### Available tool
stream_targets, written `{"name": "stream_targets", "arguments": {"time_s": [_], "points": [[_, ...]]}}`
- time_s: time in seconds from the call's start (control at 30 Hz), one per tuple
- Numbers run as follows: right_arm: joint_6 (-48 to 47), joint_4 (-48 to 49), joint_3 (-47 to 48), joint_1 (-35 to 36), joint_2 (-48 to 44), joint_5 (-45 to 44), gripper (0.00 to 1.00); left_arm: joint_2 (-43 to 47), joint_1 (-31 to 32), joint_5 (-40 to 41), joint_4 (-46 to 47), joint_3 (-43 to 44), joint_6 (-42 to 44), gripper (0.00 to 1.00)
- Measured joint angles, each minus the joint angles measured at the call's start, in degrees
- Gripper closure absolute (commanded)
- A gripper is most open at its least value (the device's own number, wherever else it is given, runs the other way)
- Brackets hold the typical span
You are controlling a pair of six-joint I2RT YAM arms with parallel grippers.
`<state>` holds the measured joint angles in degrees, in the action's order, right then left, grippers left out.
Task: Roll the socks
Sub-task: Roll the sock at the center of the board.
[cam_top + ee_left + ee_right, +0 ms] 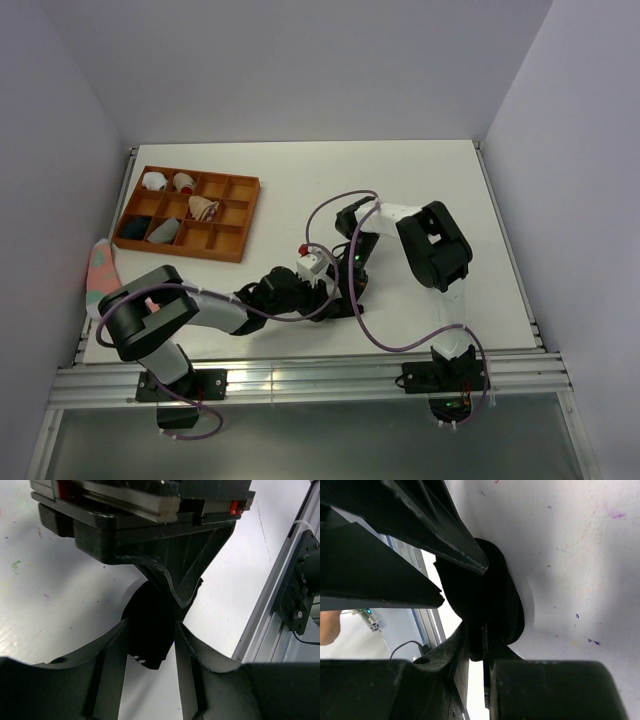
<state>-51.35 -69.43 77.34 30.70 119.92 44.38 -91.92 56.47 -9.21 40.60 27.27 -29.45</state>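
The black sock is bunched into a lump on the white table with a bit of white striping at its near end. My left gripper (pixel 150 630) stands open with its fingers on either side of the lump, close against it. My right gripper (pixel 479 630) comes in from the opposite side and is shut on an edge of the black sock (pixel 495 595). In the top view the two grippers meet near the table's front middle, the left gripper (pixel 325 285) beside the right gripper (pixel 352 280).
A brown compartment tray (pixel 245 215) at the back left holds a few small rolled bundles (pixel 153 182). A pink sock (pixel 100 270) lies at the table's left edge. The metal rail (pixel 272 605) of the table's front edge runs close in front of the sock.
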Motion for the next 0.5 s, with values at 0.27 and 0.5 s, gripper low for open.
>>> {"name": "stream_targets", "arguments": {"time_s": [0.27,0.5], "points": [[1.4,0.3,0.0,0.0,0.0,-0.3,0.9,-4.0,0.0,-2.2,1.9,1.2,-0.2,0.58],[3.5,0.9,-0.8,-0.3,-0.1,-1.2,0.77,-6.6,0.6,-2.4,-0.7,4.7,-0.7,0.87]]}}
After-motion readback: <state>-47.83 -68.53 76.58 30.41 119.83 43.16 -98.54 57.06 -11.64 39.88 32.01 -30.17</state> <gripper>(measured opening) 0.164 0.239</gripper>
